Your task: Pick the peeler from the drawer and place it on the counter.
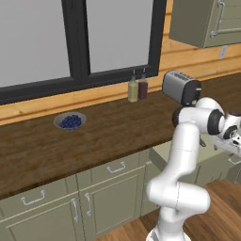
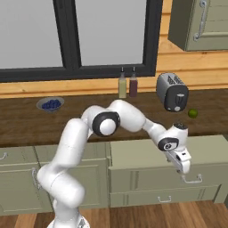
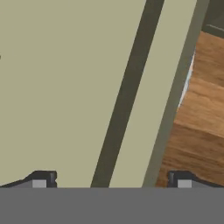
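The drawer stands pulled out from the olive cabinets below the counter, its pale floor showing from above in the right base view. The gripper hangs at the drawer's front edge, towards the drawer's right end, just above the silver handle on the drawer front. In the hand view the two finger tips sit far apart at the bottom corners, so the hand is spread wide, and nothing lies between them; it holds nothing. Between the tips that view looks down on the drawer's pale floor, the dark strip of shadow beside the drawer's front wall, and the wall's top edge, with the wood floor beyond the drawer.

The end of the peeler's dark handle shows on the drawer floor, just right of the arm in the left base view.

On the counter behind the drawer stand a toaster and, just right of the toaster, a small green lime. Two bottles stand left of the toaster against the wall ledge, and a bowl of blueberries sits well left of the bottles
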